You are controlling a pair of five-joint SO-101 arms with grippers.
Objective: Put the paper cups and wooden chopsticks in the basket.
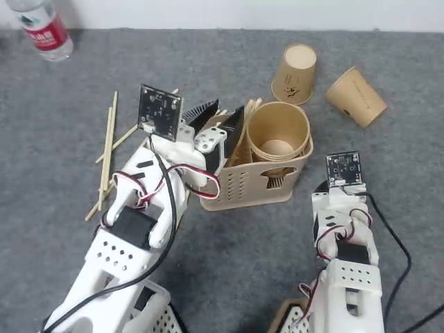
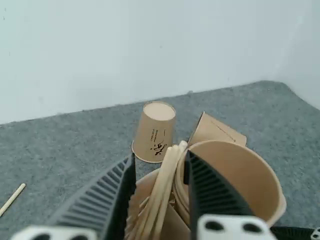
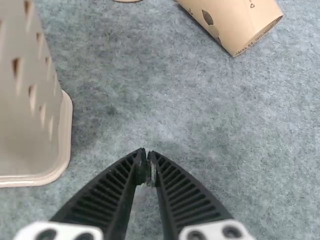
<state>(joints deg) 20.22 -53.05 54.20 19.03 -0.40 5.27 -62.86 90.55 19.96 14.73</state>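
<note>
High view, lower right: right gripper pinched together, empty, parked beside basket. Centre: left gripper parted astride chopsticks stood in basket, seemingly for release. Left: loose chopsticks, uncollected on carpet. Upper right: inverted cup, tipped cup, outside basket.

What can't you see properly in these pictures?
- Chopsticks in the basket: the left gripper covers them in the high view, and they bunch together in the left wrist view, so they cannot be counted.
- Stacked cups: nested in the high view, so their number is unclear.
- Bottle: cut off by the high view's top edge.
- Lying cup: cut off by the right wrist view's edge.
</note>
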